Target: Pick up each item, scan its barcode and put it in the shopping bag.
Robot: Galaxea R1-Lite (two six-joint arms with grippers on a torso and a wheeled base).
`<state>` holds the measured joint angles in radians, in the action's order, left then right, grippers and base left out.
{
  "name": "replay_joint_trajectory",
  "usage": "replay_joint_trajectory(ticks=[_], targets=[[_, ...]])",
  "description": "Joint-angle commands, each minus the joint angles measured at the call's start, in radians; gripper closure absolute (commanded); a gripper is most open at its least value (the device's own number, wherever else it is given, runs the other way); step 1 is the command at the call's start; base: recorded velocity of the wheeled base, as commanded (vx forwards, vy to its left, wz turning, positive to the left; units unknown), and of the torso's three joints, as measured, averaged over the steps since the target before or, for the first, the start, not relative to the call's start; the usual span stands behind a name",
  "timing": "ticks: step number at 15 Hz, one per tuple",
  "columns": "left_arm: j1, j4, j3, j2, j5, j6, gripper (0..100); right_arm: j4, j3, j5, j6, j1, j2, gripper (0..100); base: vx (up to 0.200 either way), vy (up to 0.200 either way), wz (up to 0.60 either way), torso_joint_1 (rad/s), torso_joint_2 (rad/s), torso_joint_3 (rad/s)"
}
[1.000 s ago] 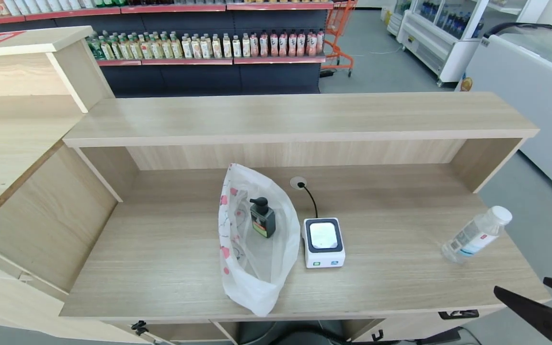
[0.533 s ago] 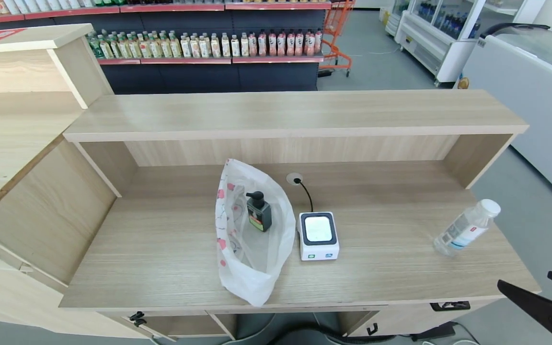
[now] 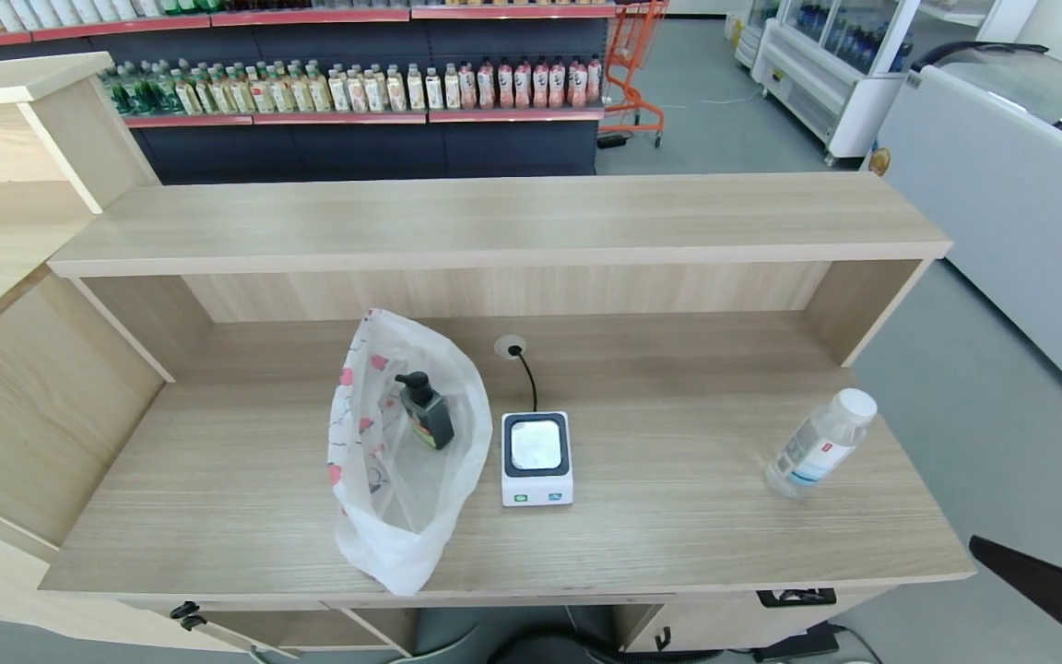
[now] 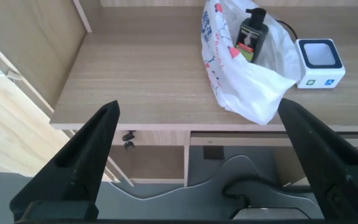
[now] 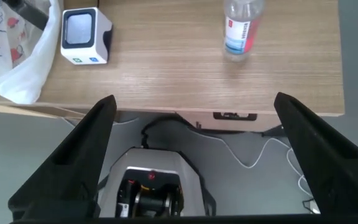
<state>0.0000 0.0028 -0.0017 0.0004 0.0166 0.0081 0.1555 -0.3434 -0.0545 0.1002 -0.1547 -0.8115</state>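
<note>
Water bottle (image 3: 817, 444), clear plastic with a white cap and a paper label, stands on its base near the right end of the counter (image 3: 678, 526), well apart from the scanner (image 3: 536, 456) and not yet bagged. The shopping bag (image 3: 374, 544) lies open just beside the scanner's left side, with a dark pump bottle (image 3: 427, 412) already inside it.

The right gripper (image 5: 194, 102) hangs above and in front of the counter's front edge, fingers spread wide and empty. The left gripper (image 4: 199, 106) sits likewise off the front edge, nearer the bag, its fingers wide apart and holding nothing.

The bottle probably has thin, smooth walls that give under pressure, so a hard squeeze could dent it or let it slip. Whether it is full is hard to tell; if so, it will have some weight and be top-steady, but a sideways nudge could tip it or roll it off the near edge. The best hold looks to be across the labelled middle, where the paper adds friction, leaving the barcode side free to face the scanner.
</note>
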Motion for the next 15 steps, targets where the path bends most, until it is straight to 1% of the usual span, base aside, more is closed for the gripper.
replay_joint_trajectory(ticks=[1,5,10,12,15], targets=[[0.000,0.000,0.000,0.000,0.000,0.000,0,0.001,-0.005,-0.001,0.001,0.003,-0.002,0,0.000,-0.200,0.00,0.002,0.00,0.002],[0.000,0.000,0.000,0.000,0.000,0.000,0,-0.002,0.000,0.001,0.012,0.004,0.002,0,0.000,-0.200,0.00,0.004,0.00,0.004],[0.000,0.000,0.000,0.000,0.000,0.000,0,-0.076,-0.002,0.012,0.058,0.004,0.034,0,0.000,-0.200,0.00,0.002,0.00,0.002],[0.000,0.000,0.000,0.000,0.000,-0.003,0,-0.082,0.003,0.012,0.070,0.004,0.028,0,0.000,-0.200,0.00,0.002,0.00,0.002],[0.000,0.000,0.000,0.000,0.000,-0.002,0,-0.082,0.021,0.015,0.082,0.004,0.018,0,0.000,0.000,0.00,0.000,0.00,0.000]])
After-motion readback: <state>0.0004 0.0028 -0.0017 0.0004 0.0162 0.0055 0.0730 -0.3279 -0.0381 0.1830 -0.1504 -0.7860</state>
